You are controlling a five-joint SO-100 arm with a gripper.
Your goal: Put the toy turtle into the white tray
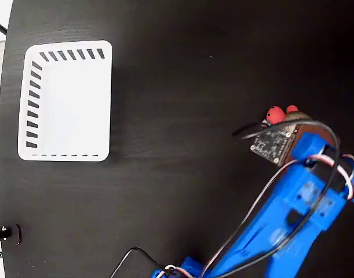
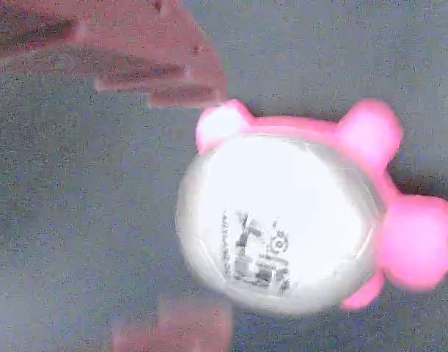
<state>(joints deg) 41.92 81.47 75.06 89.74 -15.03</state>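
Note:
The toy turtle (image 2: 282, 220) fills the wrist view, lying on the dark table with its silvery shell and black printed mark up and its pink head to the right. My gripper (image 2: 165, 194) is open. One blurred reddish finger (image 2: 136, 59) is above the turtle's left end and the other below it, neither clearly touching. In the fixed view only the toy turtle's (image 1: 276, 114) pink parts and a bit of shell peek out from under the blue arm's wrist (image 1: 307, 150) at the right. The white tray (image 1: 66, 101) lies far off at the upper left, with nothing in it.
The blue arm (image 1: 281, 226) runs from the bottom edge up to the right side, trailing cables. A small black part (image 1: 6, 233) sits at the table's left edge. Bare black tabletop (image 1: 177, 116) lies between the turtle and the tray.

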